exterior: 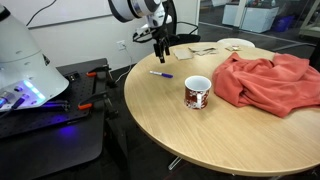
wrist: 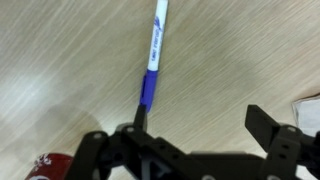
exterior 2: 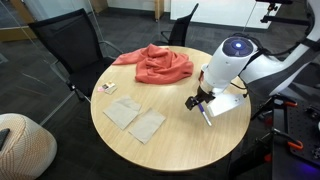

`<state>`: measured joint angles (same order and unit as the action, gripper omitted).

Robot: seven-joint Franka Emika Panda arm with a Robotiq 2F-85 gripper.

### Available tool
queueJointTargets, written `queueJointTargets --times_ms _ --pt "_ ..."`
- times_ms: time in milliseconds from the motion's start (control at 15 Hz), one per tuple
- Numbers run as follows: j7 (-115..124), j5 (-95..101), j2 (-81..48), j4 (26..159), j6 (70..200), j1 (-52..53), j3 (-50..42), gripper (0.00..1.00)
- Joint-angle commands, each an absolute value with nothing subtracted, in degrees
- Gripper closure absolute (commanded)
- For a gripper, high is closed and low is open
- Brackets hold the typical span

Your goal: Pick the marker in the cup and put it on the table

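The marker (exterior: pixel 161 73), a thin blue and white stick, lies flat on the round light-wood table (exterior: pixel 230 140), apart from the cup. The cup (exterior: pixel 198 92), a white mug with a dark red print, stands upright near the table's middle. My gripper (exterior: pixel 163 50) hangs above the marker, open and empty. In the wrist view the marker (wrist: pixel 152 60) lies on the wood just beyond one finger of the open gripper (wrist: pixel 200 125), and a red edge of the cup (wrist: pixel 45 165) shows at the lower left. In an exterior view the gripper (exterior 2: pixel 197 100) is over the table (exterior 2: pixel 170 150); the cup is hidden there.
A red cloth (exterior: pixel 265 80) (exterior 2: pixel 155 65) lies bunched on the table beside the cup. Two paper napkins (exterior 2: pixel 135 118) and a small card (exterior 2: pixel 107 88) lie on the table. Chairs (exterior 2: pixel 70 45) stand around it. A black bench with clamps (exterior: pixel 50 125) is next to it.
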<state>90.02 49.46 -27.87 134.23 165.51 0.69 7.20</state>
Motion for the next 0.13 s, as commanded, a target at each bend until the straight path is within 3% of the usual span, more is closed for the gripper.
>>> queueJointTargets --times_ms 0,67 --pt "90.0 49.5 -27.7 134.5 165.5 0.7 7.2 0.0" --pt "90.0 49.5 -27.6 134.6 165.5 0.7 7.2 0.0"
